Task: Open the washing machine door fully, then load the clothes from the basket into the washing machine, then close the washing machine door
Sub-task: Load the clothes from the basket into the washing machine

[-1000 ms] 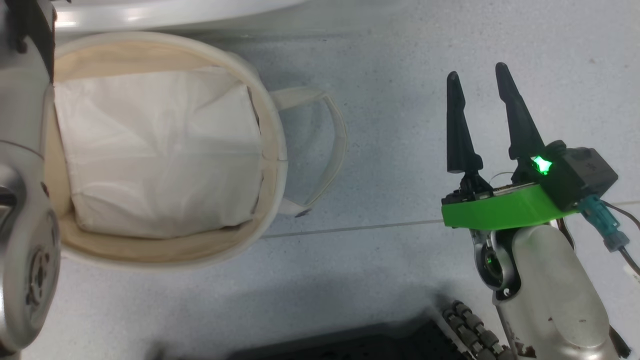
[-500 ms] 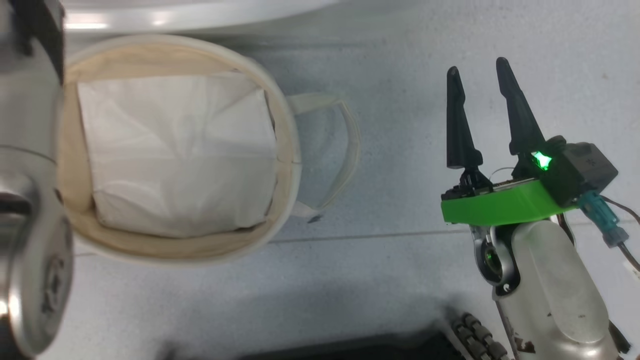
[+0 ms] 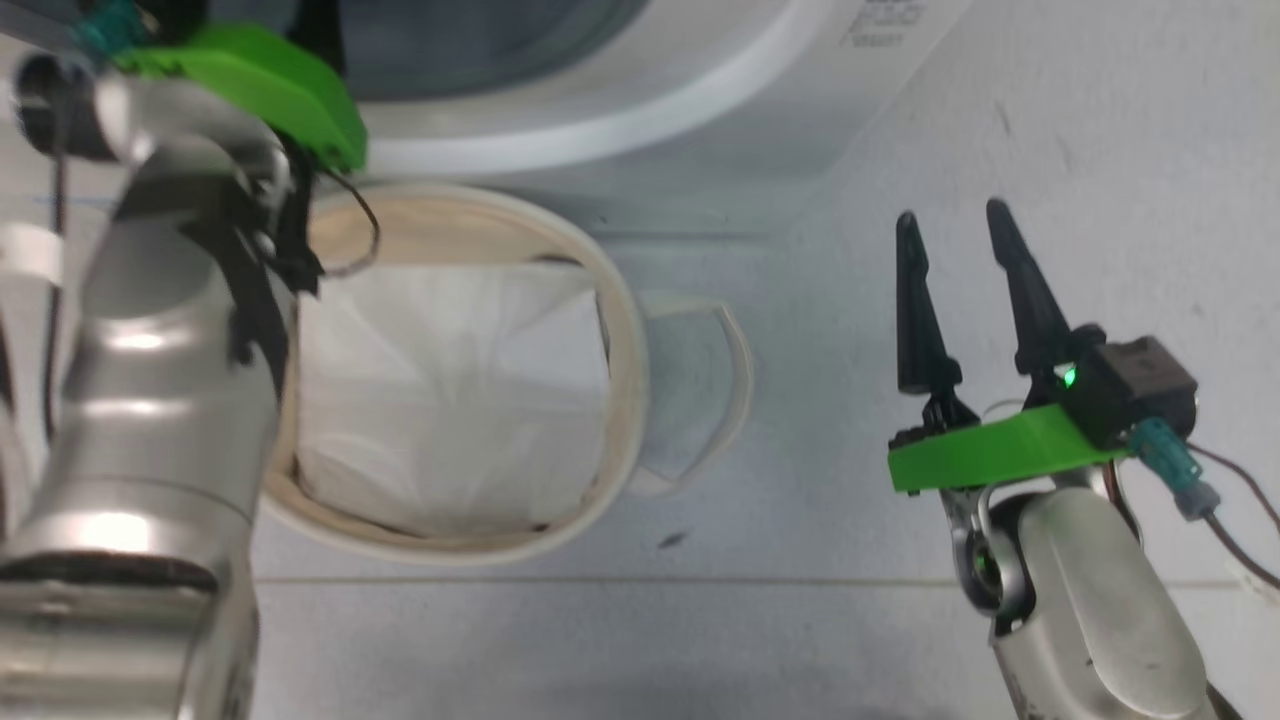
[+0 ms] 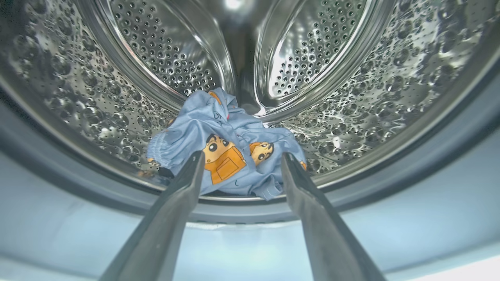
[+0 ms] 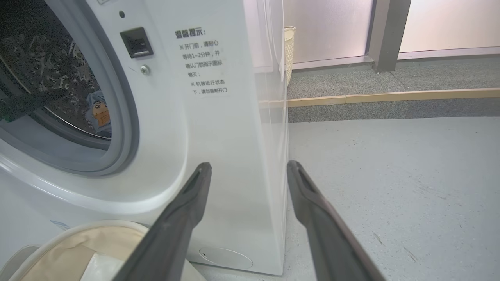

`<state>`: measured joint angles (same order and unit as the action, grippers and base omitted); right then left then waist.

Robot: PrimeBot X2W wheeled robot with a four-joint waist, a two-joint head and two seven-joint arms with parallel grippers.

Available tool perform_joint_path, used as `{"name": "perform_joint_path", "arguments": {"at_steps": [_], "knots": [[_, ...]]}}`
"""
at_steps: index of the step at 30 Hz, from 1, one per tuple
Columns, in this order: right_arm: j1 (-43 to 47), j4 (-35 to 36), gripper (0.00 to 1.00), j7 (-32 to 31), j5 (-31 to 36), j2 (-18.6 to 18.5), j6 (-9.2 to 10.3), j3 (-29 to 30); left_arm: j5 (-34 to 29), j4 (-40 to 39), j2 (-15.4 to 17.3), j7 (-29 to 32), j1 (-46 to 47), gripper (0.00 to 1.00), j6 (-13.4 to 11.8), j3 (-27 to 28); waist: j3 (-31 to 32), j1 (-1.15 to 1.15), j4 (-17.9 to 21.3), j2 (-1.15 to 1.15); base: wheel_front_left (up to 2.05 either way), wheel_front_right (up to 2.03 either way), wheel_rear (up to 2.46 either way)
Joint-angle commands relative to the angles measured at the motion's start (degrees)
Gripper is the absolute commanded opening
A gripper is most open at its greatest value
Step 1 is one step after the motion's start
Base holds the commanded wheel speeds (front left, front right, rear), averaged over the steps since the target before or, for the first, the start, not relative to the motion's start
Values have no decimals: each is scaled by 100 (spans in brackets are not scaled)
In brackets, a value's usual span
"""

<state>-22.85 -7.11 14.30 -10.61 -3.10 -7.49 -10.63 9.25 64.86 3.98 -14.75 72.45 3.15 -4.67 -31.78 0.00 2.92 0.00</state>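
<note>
In the left wrist view my left gripper is open at the drum mouth, nothing between its fingers. Just past the tips, the light-blue clothes with orange cartoon prints lie on the steel drum floor of the washing machine; the clothes also show through the opening in the right wrist view. The cream basket stands on the floor before the machine, holding a flat white sheet. My right gripper hangs open over bare floor, right of the basket. The door is out of view.
The left arm covers the basket's left side in the head view. The machine's white front runs along the top. In the right wrist view grey floor stretches right of the machine, with a raised step and a pale wicker bin behind.
The head camera has tilted up, bringing the machine's front and the left arm's green wrist mount into view. The right gripper stays open in much the same place.
</note>
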Motion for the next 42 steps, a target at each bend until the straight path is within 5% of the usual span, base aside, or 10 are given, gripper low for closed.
{"name": "perform_joint_path", "arguments": {"at_steps": [1,19,42], "knots": [[166,139,100,70,-1,23,0,-126,-5,-208,166,-25,-105,100,28,35,394,0,-187,0,0,0,0],[1092,-73,100,70,-225,23,0,-272,79,-1877,-95,-25,-3459,100,115,-358,2450,0,-530,0,0,0,0],[1678,-19,100,70,-348,23,0,-112,196,-4138,-109,-25,-5989,100,-736,-269,2953,0,-798,0,0,0,0]]}}
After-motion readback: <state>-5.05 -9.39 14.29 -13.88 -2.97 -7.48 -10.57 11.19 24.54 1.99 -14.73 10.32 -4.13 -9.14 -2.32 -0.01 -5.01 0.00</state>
